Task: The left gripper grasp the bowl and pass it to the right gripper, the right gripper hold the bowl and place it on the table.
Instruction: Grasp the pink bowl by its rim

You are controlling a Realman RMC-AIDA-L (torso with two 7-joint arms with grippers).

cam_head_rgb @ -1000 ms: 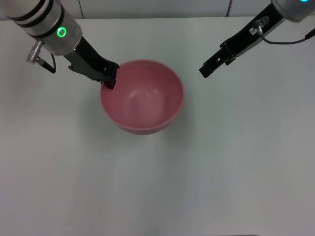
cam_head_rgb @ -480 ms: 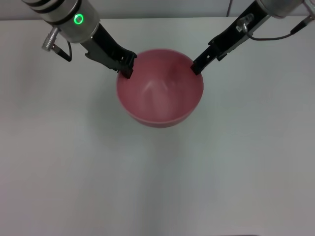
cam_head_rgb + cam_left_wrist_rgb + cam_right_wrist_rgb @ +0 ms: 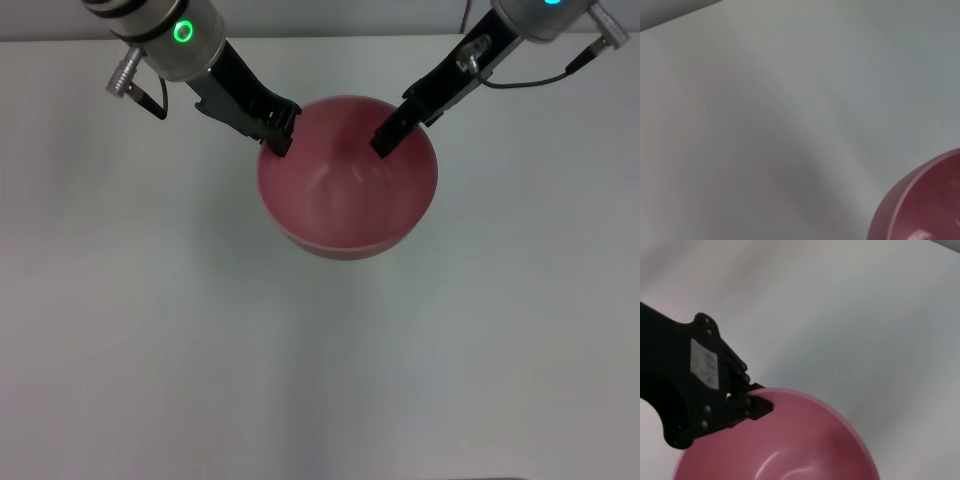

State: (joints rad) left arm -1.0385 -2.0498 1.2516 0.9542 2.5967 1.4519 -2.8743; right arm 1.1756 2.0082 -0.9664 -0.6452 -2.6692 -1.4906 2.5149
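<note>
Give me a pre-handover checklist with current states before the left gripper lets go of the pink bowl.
1. Left gripper clamped on the rim of the round pink plastic bowl: ok.
2. Right gripper reaching the opposite rim: ok.
3. Right gripper closed on the rim: cannot tell.
4. Bowl upright, opening facing up: ok.
5. Bowl contents: nothing visible inside, ok.
6. Plain white table free below for placing: ok.

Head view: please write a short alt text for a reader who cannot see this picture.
A pink bowl is held at its rim by the left gripper over a white table. The right gripper reaches to the rim's opposite side, its tip over the bowl's inside.
</note>
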